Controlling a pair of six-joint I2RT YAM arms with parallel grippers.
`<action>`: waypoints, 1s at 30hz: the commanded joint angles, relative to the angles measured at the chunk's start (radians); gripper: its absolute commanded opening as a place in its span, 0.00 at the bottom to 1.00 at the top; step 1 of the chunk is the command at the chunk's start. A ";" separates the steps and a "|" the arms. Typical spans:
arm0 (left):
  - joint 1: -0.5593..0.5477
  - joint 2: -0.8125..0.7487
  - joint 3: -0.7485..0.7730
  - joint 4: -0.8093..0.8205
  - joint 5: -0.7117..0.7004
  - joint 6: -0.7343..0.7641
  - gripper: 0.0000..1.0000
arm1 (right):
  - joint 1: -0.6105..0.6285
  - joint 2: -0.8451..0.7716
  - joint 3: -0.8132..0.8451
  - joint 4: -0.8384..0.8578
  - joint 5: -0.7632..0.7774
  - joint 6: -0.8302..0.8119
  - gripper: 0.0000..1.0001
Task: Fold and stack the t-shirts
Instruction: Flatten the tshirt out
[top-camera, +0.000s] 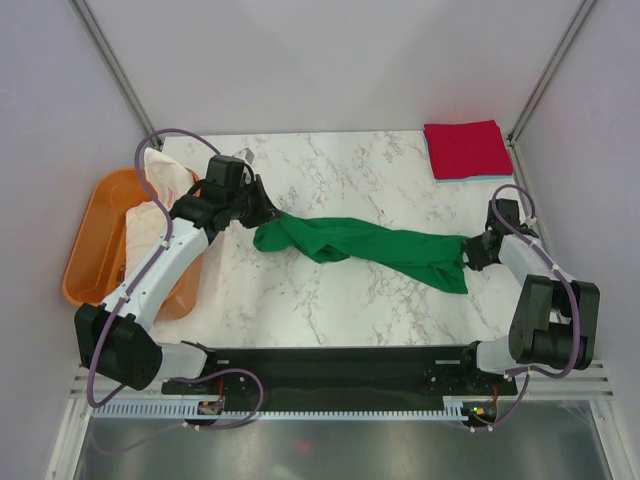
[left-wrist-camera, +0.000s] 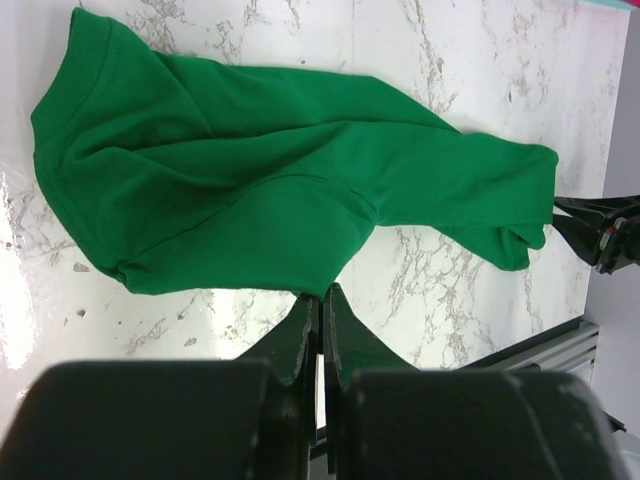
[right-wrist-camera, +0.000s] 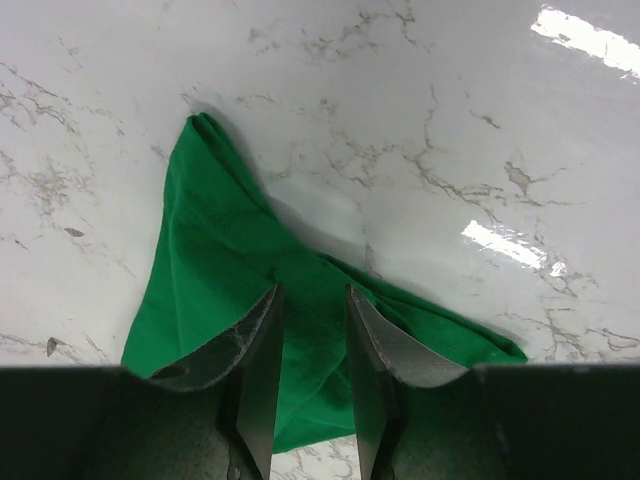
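The green tee (top-camera: 370, 250) lies as a twisted rope across the middle of the surface (top-camera: 330, 310), running from centre left down to lower right. It is not yet spread, so the step in hand looks like laying it flat before the first fold.

The left hand (left-wrist-camera: 318, 318) is closed, and the cloth draws to a point at its tips, so it appears to pinch the tee's left end. The right hand (right-wrist-camera: 312, 335) stands partly apart, astride the tee's right end. Green shows between its fingers (right-wrist-camera: 262, 370), and no clamp on the cloth is visible.

A folded red tee (top-camera: 467, 150) sits in the upper right corner, well apart from the work. At the left, the tub (top-camera: 78, 250) holds a white cloth (top-camera: 165, 172) and lies just beside the left arm.

The next move probably calls for the right hand to close on its end. Both hands would then pull apart and lift so the twist falls out, and lay the tee down smooth.

The right hand is near the surface's right edge, so there is little room for pulling outward on that side. Bare marble lies above and below the tee in the centre of the frame, and that is the better place to spread it. The tub crowds any swing to the left.
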 joint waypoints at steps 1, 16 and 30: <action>0.002 -0.021 -0.001 0.041 0.023 0.041 0.02 | -0.004 0.015 -0.022 0.040 -0.012 0.058 0.39; 0.003 -0.028 -0.019 0.047 0.011 0.041 0.02 | -0.010 -0.027 -0.094 0.032 0.008 0.037 0.47; 0.000 -0.013 -0.007 0.056 0.000 0.032 0.02 | -0.010 -0.033 -0.067 0.075 0.087 -0.017 0.00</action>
